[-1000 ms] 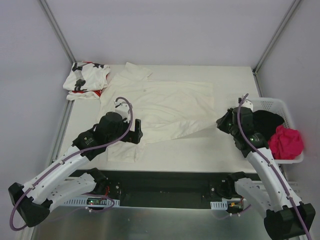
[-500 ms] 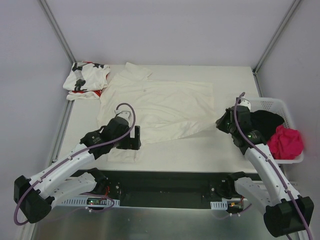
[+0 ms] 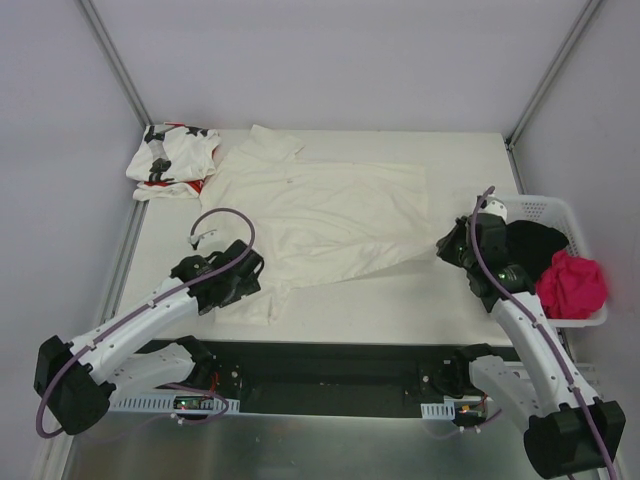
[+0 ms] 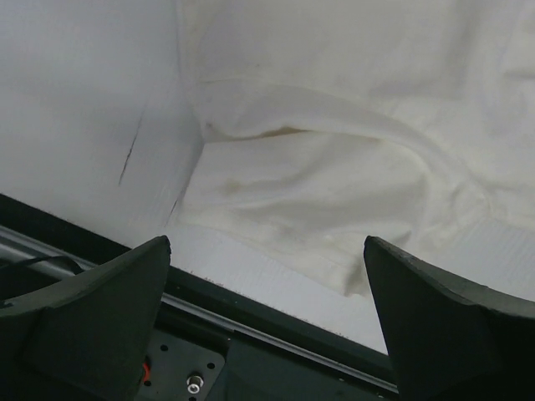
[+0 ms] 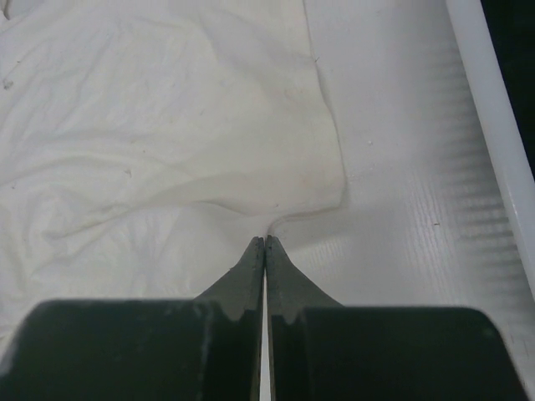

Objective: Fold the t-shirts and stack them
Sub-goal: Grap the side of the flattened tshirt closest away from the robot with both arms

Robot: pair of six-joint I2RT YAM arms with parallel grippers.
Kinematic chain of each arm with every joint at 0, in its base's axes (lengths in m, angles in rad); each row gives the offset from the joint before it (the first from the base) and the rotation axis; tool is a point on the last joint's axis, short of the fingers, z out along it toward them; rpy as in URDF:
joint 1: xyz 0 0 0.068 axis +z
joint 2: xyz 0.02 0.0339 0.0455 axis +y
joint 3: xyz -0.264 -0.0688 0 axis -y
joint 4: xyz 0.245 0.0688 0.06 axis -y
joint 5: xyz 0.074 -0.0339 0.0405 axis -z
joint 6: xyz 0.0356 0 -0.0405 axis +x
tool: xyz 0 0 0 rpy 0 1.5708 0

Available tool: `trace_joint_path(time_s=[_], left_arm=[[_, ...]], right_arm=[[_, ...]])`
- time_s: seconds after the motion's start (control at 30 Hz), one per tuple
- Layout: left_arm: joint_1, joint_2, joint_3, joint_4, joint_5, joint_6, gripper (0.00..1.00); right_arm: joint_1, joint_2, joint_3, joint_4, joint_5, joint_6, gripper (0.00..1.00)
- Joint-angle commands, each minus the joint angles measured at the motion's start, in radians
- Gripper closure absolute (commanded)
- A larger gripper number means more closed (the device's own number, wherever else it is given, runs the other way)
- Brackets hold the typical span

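Your left gripper point(image 4: 266, 245) now hangs low over the near-left hem of the cream shirt point(image 3: 330, 215), fingers spread wide and holding nothing. A second ago it stood further in over the cloth, so it has drawn back toward the near edge of the table point(image 3: 400, 295). Your right gripper point(image 5: 265, 242) is closed, with its tips at the shirt's right edge where the cloth puckers. A pinch cannot be confirmed, and it has barely shifted. The shirt lies spread mid-table. The star-print shirt point(image 3: 170, 160) sits folded at the far-left corner. Judgement: the cream shirt's first fold is not yet begun.
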State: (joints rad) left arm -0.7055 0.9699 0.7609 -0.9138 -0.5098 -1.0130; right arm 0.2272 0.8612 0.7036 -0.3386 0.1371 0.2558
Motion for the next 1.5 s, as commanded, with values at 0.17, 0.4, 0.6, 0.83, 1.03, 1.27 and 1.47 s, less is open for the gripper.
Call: trace_joint_path(time_s=[0.17,0.4,0.6,0.83,1.03,1.27,1.47], left_arm=[[0.009,-0.114,-0.147,-0.091,0.040,-0.321,0.01],[0.018,-0.195,-0.250,-0.039,0.083,-0.398,0.01],[0.031,-0.148,-0.268,0.016,0.077,-0.409,0.01],[0.052,-0.142,-0.298,0.033,0.017,-0.467,0.01],[0.070,-0.151,-0.333,0.069,-0.019,-0.480,0.01],[0.112,-0.149,-0.377,0.176,-0.033,-0.417,0.01],[0.149,-0.119,-0.391,0.266,-0.018,-0.331,0.02]], right_arm=[[-0.054,-0.054,-0.013,0.021,-0.034,-0.053,1.00],[-0.054,-0.060,-0.015,0.016,-0.039,-0.056,0.99],[-0.052,-0.071,-0.012,0.003,-0.030,-0.059,0.99],[-0.068,-0.105,-0.016,-0.016,-0.025,-0.062,0.99],[-0.084,-0.123,-0.021,-0.034,-0.025,-0.063,0.99],[-0.101,-0.139,-0.010,-0.053,-0.031,-0.066,0.99],[-0.108,-0.125,0.000,-0.054,-0.039,-0.063,0.99]])
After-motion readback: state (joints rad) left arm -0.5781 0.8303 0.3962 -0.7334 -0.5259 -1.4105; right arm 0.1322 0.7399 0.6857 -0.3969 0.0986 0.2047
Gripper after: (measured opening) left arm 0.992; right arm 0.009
